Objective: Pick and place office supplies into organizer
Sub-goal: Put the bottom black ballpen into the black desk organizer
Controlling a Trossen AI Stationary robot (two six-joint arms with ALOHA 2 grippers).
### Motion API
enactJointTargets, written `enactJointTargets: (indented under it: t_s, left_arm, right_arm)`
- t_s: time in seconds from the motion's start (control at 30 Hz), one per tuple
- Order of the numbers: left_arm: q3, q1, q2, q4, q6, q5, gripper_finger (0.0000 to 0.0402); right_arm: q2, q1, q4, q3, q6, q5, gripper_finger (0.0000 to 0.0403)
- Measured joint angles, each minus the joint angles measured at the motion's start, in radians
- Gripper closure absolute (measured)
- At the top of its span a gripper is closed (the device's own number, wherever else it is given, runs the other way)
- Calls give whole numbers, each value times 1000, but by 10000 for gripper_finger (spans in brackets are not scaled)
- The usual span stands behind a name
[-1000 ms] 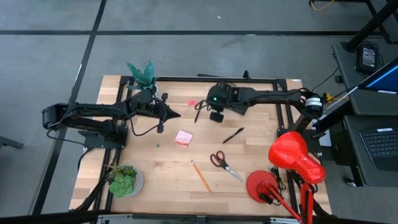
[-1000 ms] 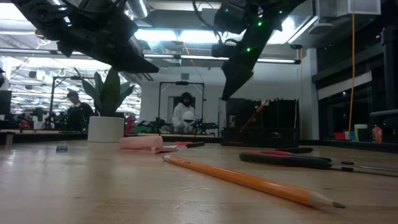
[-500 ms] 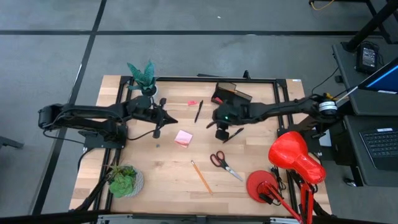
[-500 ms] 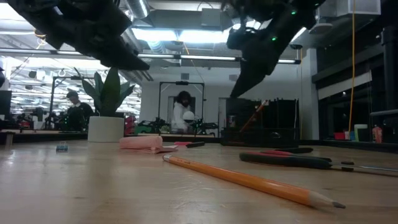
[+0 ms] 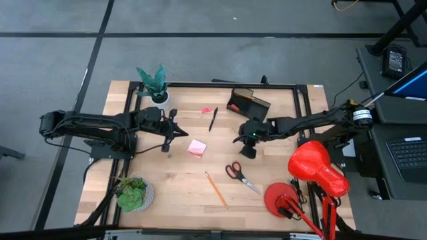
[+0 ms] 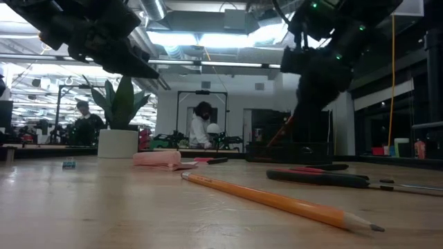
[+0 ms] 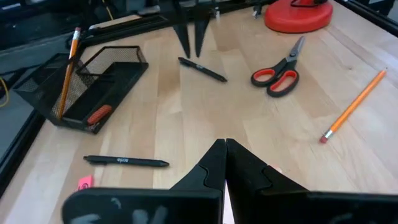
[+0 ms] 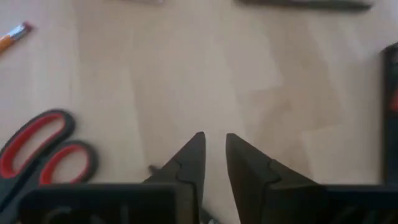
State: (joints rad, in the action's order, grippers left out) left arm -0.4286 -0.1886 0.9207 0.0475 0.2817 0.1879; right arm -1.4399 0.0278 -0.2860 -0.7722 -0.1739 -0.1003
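The black mesh organizer (image 5: pixel 248 103) stands at the table's far side with an orange pencil (image 7: pixel 67 70) upright in it. One black pen (image 5: pixel 213 119) lies to its left. A second black pen (image 7: pixel 202 68) lies nearer the middle. My right gripper (image 7: pixel 193 53) hangs over that pen's end, pointing down, fingers a little apart with nothing between them (image 8: pixel 214 140). The red-handled scissors (image 5: pixel 239 175), another pencil (image 5: pixel 215 189) and the pink sticky pad (image 5: pixel 196 148) lie on the near half. My left gripper (image 5: pixel 180 131) hovers shut, left of the pad.
A red desk lamp (image 5: pixel 313 167) stands at the near right corner. One potted plant (image 5: pixel 155 81) is at the far left, another (image 5: pixel 133 193) at the near left. A small pink eraser (image 5: pixel 206 110) lies beside the far pen. People stand in the room beyond the table.
My right gripper has come away from the organizer, toward the table's near edge and down, and has tipped steeper, ending over the second pen. My left gripper has drawn back a little toward the table's left edge, still shut. The supplies have not moved.
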Motion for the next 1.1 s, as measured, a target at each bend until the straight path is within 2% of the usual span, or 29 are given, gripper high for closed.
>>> enactJointTargets:
  t_s: [0.13,0.3,0.43,0.63,1.1]
  left_arm:
    - [0,-3,0,0,1,-7,400]
    - [0,-3,1,-3,-14,-12,398]
    - [0,-3,1,-7,-39,-12,400]
    - [0,-3,1,-7,-59,-14,399]
    - [0,-3,1,1,-62,-14,399]
  right_arm:
    - [-7,-3,-62,8,8,26,336]
    - [-7,-24,-132,8,166,24,336]
    - [-7,-25,-186,8,226,23,336]
    - [-13,-25,-280,8,246,6,336]
    - [-51,-24,-278,8,288,5,336]
